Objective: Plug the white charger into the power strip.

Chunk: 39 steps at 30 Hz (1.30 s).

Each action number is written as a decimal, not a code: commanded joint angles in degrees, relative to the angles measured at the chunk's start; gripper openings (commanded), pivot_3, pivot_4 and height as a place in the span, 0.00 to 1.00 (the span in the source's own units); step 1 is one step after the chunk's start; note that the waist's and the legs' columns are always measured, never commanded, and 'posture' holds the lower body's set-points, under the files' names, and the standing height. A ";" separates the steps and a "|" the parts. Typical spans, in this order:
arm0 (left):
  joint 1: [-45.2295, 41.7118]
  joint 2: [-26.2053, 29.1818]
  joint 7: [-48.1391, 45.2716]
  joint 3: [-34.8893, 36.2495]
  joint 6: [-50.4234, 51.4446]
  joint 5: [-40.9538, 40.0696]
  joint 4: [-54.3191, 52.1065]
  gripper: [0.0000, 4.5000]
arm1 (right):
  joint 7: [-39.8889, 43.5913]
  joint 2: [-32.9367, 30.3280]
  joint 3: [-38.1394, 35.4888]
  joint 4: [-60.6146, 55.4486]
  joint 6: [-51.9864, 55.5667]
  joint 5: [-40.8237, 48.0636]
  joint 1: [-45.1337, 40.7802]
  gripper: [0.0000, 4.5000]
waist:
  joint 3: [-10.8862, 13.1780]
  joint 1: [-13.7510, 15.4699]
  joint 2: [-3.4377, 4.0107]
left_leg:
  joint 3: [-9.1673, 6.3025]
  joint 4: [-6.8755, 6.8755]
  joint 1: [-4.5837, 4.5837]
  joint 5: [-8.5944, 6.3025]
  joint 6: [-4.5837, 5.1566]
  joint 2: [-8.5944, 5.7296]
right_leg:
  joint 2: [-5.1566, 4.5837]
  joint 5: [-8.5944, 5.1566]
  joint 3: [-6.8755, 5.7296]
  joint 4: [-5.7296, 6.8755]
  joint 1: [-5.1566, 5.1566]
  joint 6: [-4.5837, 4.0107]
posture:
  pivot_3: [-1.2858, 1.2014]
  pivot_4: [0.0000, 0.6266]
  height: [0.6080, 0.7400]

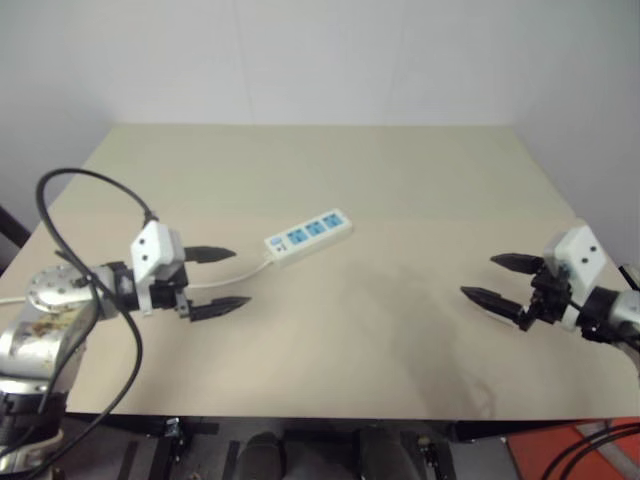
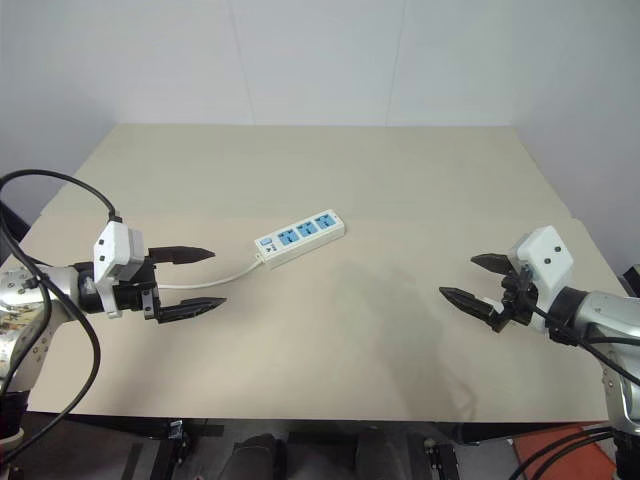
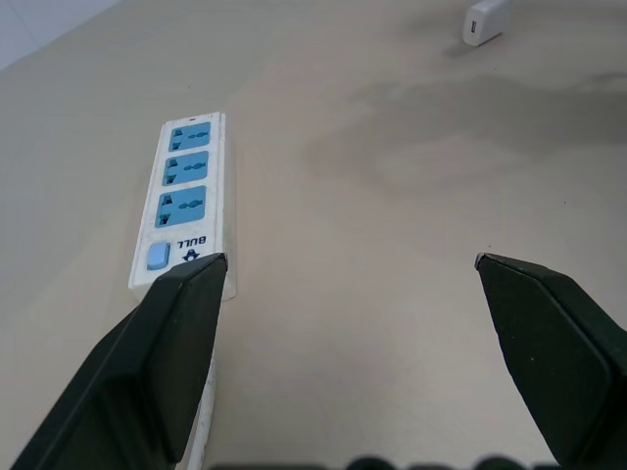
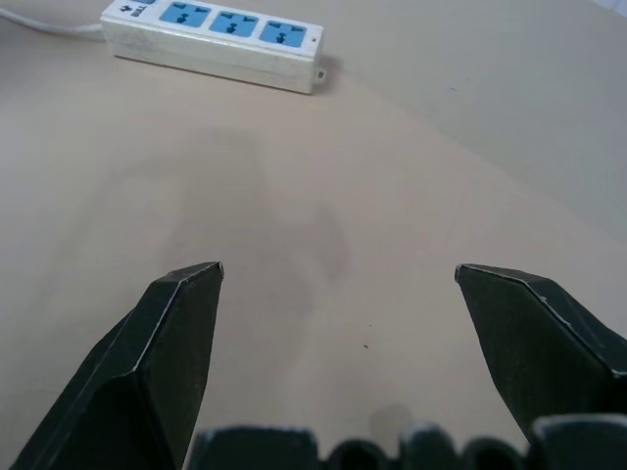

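A broad, pale beige rectangular table [image 1: 420,180] carries the long flat white power strip [image 1: 309,235] with three blue socket faces near its middle, its thin white cord [image 2: 215,279] trailing toward the left gripper [image 1: 218,279]; that gripper's two black fingers stand wide apart, holding nothing; across the table the right gripper [image 2: 468,279] hovers likewise spread and empty; the small white charger [image 3: 486,20] appears in the left wrist view, lying well apart from the strip.

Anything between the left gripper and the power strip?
Nothing visible but the cord. Only bare table and the white cord lie between the left gripper, fingers open, and the power strip. The strip's own cord runs back under the gripper.
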 commanded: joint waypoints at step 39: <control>-40.70 -25.73 4.22 -10.59 -39.39 18.80 74.25 0.99 | -5.91 -0.02 0.19 -3.50 -1.93 3.99 -8.88 0.99 | 0.05 0.17 -0.10 | -0.02 0.02 -0.25 -0.02 0.05 -0.09 | -0.02 0.06 -0.01 -0.18 -0.05 0.08 | 0.52 0.24 1.00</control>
